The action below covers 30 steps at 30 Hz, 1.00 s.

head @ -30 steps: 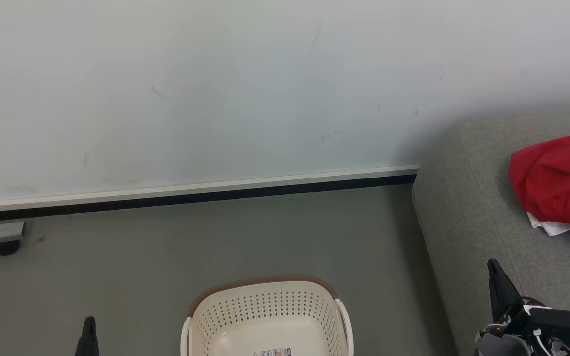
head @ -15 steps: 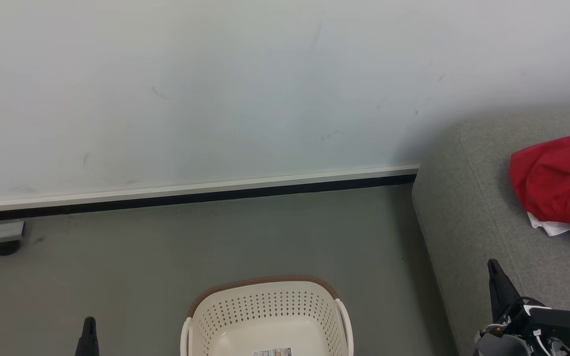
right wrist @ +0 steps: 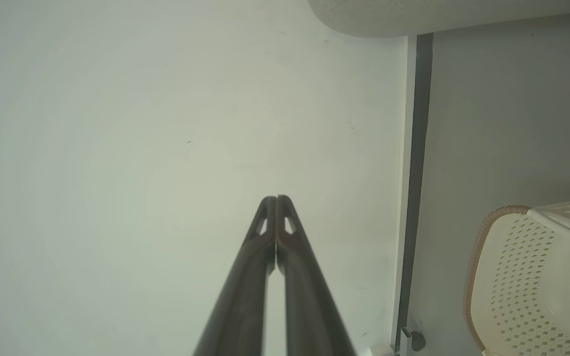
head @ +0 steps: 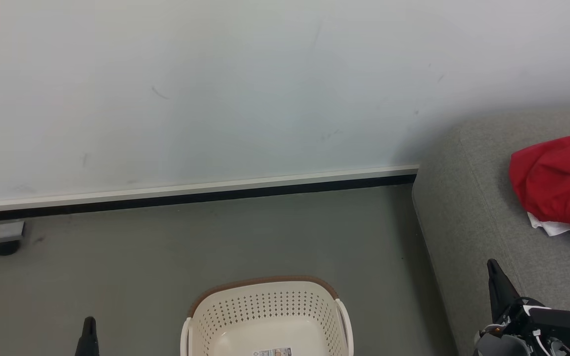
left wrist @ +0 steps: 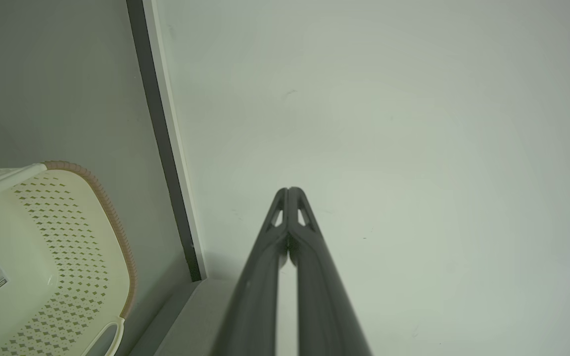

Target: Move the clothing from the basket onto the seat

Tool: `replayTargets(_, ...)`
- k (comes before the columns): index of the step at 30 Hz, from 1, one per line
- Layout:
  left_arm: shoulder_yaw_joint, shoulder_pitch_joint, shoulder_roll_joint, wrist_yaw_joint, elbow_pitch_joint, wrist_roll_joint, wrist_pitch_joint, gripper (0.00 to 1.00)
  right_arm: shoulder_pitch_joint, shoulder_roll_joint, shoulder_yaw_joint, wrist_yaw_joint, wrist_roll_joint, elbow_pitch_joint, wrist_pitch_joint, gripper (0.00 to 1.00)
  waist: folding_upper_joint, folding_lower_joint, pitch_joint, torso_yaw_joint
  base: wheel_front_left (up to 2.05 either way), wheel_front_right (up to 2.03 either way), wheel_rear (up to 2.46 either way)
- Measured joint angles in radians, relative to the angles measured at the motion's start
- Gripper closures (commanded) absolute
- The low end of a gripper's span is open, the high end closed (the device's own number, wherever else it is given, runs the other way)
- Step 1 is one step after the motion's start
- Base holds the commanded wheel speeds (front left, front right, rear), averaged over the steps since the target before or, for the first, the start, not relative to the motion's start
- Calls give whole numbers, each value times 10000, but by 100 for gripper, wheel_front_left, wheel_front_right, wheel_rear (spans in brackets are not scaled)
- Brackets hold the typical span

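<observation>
1. Clothing (head: 557, 183), crumpled soft red and white fabric, lies on the large grey woven-fabric seat (head: 468, 217), back from its rounded edge: delivered.
2. Cream perforated plastic basket (head: 265, 301), brown-rimmed, stands empty on the floor (head: 166, 257).
3. Left pincer (left wrist: 289, 190) and right pincer (right wrist: 276, 198): fully closed, holding nothing, apparently no load left.

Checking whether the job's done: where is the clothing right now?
In the head view the clothing lies bunched on the grey seat at the far right, red over white, beyond the right gripper and well apart from the basket.
</observation>
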Motion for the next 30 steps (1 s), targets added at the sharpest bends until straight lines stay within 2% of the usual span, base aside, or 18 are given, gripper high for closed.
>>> replayTargets(30, 0, -1, 0, 0, 0, 0, 0, 100, -3, 33, -58, 0, -56, -2, 65, 100, 0, 0, 0, 0, 0, 0, 0)
